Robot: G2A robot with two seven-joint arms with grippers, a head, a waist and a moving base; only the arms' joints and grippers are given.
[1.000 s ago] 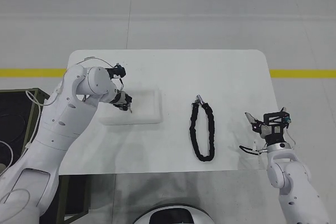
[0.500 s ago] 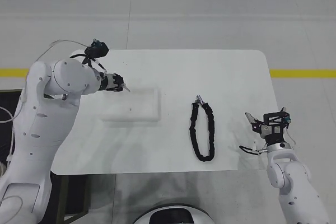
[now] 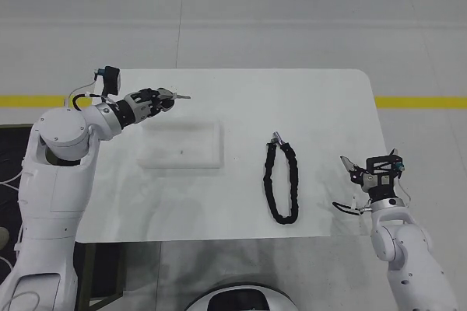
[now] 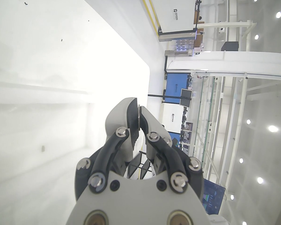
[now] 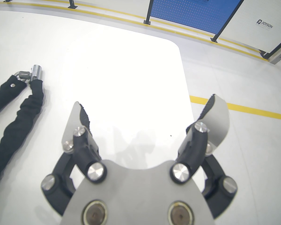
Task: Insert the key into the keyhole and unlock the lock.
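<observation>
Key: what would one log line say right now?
left gripper: shut on key | right gripper: open | chain lock: lying on table, untouched

Two obstacles lie on the table [image 3: 327, 101]. Toward the left edge: a white flat block [image 3: 183, 145], long side parallel to the far edge. At the middle: a black-sleeved chain lock [image 3: 281, 183], a narrow loop running far to near, with its lock cylinder [image 3: 278, 138] at the far end.

A bare strip of surface lies between block and chain. A wider bare stretch runs from the chain to the right edge and far right corner.

Over the far left corner, beyond the block, hangs the left gripper [image 3: 170, 96], pinching the key [image 3: 182, 97]. At the right edge sits the right gripper [image 3: 341, 183], fingers spread, well apart from the chain.
</observation>
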